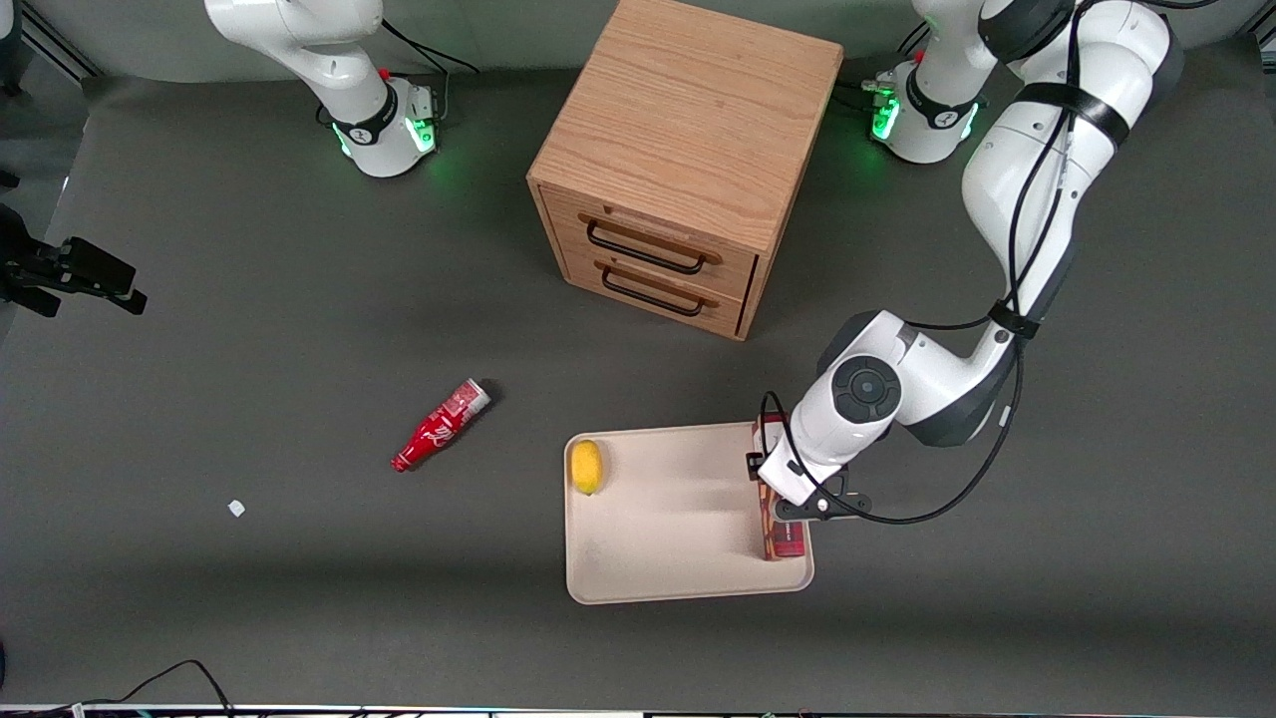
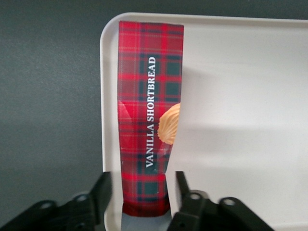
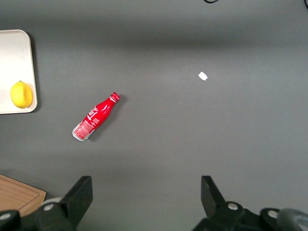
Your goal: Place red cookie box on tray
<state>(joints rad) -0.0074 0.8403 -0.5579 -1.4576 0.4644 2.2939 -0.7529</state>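
Red cookie box (image 1: 784,539) lying inside the tray (image 1: 678,590), lengthwise along the rim at the tray's 3 o'clock side in the front view, the side toward the working arm's end of the table. The box's long axis runs from 12 to 6 o'clock.

The gripper (image 1: 796,491) hangs over the box's middle. In the left wrist view the gripper (image 2: 143,182) straddles the middle of the box (image 2: 149,110). Its two black fingers (image 2: 103,190) stand apart, one on each long side, and a narrow gap shows between each pad and the carton, so nothing is clamped.

Edges and room: one long side of the box runs just inside the raised rim, near a rounded corner. The rest of the tray floor (image 2: 240,96) is bare up to a lemon (image 1: 586,466) at the tray's 9 o'clock end, well apart from the box. A wooden drawer cabinet (image 1: 688,150) stands at 12 o'clock from the tray, apart from it, with grey table (image 1: 299,299) between them.

View differences: only the left wrist view shows the tartan print, the words "VANILLA SHORTBREAD" and the finger gaps, since the wrist covers much of the box in the front view. The right wrist view shows the lemon (image 3: 21,94), a red soda bottle (image 3: 95,117) lying on its side, and a small white scrap (image 3: 202,75), but not the box. In the front view the bottle (image 1: 439,426) lies at 9 o'clock from the tray.
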